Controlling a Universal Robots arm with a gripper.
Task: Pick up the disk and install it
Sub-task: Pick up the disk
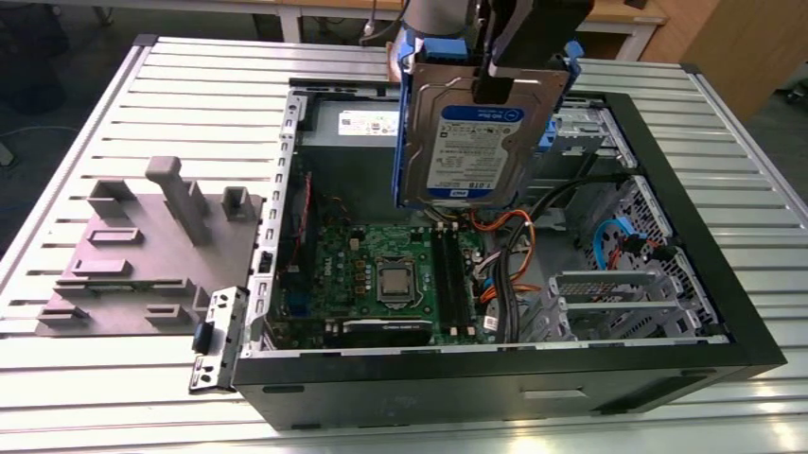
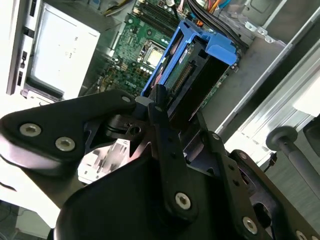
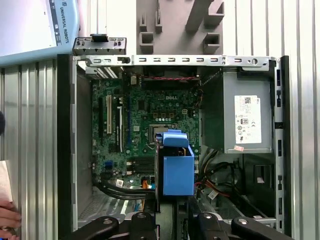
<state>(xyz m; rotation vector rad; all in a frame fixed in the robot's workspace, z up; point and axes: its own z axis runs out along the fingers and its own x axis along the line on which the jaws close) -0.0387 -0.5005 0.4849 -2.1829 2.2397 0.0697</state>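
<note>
The disk [image 1: 474, 142], a silver hard drive with a white-and-blue label and blue plastic rails, hangs upright on edge above the open computer case [image 1: 745, 312]. My gripper [image 1: 495, 85] is shut on its upper edge, black fingers pressing both flat faces. In the second wrist view the disk [image 2: 192, 70] points down toward the motherboard, with its connector edge showing and the gripper [image 2: 159, 100] clamped on it. In the first wrist view the disk's blue rail [image 3: 177, 167] sits over the middle of the case, just beyond the gripper [image 3: 175, 215].
Inside the case lie the green motherboard [image 1: 378, 274], a grey power-supply box [image 3: 247, 125] with a white sticker, cables and metal drive bays [image 1: 619, 303]. A grey fixture plate [image 1: 139, 255] with upright blocks lies on the exterior view's left. A hand [image 3: 7, 217] shows beside the case.
</note>
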